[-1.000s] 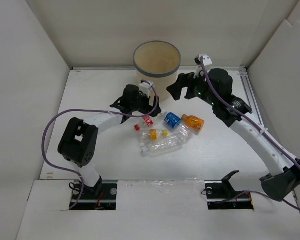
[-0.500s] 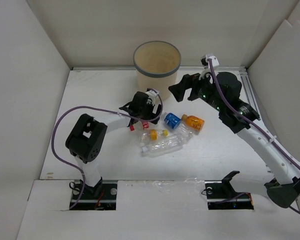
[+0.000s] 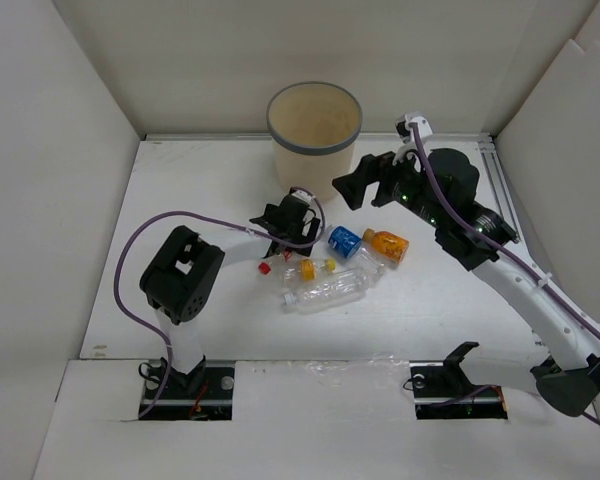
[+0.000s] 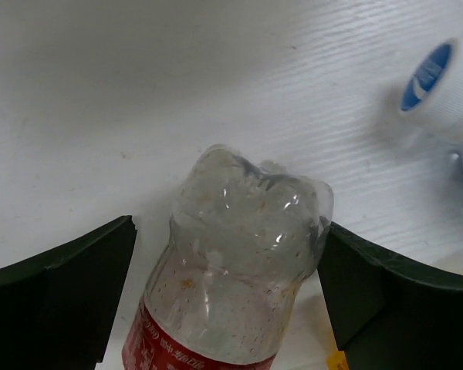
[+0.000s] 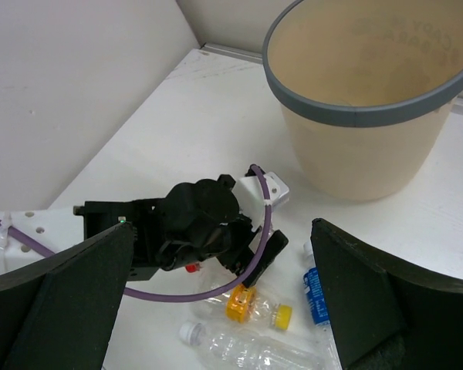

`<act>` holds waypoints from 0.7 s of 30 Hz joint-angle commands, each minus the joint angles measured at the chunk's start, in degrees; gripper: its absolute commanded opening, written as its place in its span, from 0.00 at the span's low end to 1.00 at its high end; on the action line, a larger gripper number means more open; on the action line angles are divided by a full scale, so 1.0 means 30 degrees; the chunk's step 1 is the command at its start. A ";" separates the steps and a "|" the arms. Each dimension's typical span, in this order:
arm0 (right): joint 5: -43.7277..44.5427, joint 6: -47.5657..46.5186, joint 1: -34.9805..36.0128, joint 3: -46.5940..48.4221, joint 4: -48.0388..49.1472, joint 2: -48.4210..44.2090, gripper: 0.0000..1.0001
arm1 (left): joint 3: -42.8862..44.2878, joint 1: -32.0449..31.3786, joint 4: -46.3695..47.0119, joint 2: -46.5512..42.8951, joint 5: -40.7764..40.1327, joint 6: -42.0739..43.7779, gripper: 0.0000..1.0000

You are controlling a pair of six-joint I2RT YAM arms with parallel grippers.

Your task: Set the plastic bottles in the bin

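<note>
The red-labelled plastic bottle [image 4: 239,270] lies on the table between the jaws of my open left gripper [image 3: 292,243]. The right finger is against its base and the left finger stands a little apart. Its red cap [image 3: 264,268] pokes out beside the wrist. Close by lie a yellow-labelled bottle [image 3: 310,268], a blue-labelled one [image 3: 345,241], an orange-labelled one [image 3: 388,244] and a larger clear bottle [image 3: 325,290]. The beige bin [image 3: 315,128] stands behind them. My right gripper [image 3: 352,186] hangs open above the table beside the bin, holding nothing.
White walls close the table in on the left, back and right. The left arm's purple cable [image 3: 140,240] loops out over the table's left side. The left arm's wrist [image 5: 197,220] sits low in front of the bin [image 5: 355,116].
My left gripper has moved down until its jaws straddle the red-labelled bottle, which slid a little toward the near left. The right gripper drifted slightly left.
</note>
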 commanded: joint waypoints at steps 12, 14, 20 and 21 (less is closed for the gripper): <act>0.0497 -0.0233 0.0602 0.0220 0.0649 0.0137 1.00 | 0.1539 0.0942 -0.2095 0.0180 -0.4224 -0.3105 0.15; 0.0497 -0.0409 0.0602 0.0220 0.0823 0.0137 1.00 | 0.1978 0.0942 -0.2883 0.0182 -0.4694 -0.3515 0.04; -0.2599 -0.0645 -0.0127 -0.1328 0.3423 0.0369 1.00 | 0.3149 0.0942 -0.5083 -0.2771 -0.8005 -0.6705 0.00; -0.3681 -0.0644 -0.0420 -0.1652 0.4099 0.0371 1.00 | 0.3152 0.0942 -0.5085 -0.4372 -0.8007 -0.6711 0.00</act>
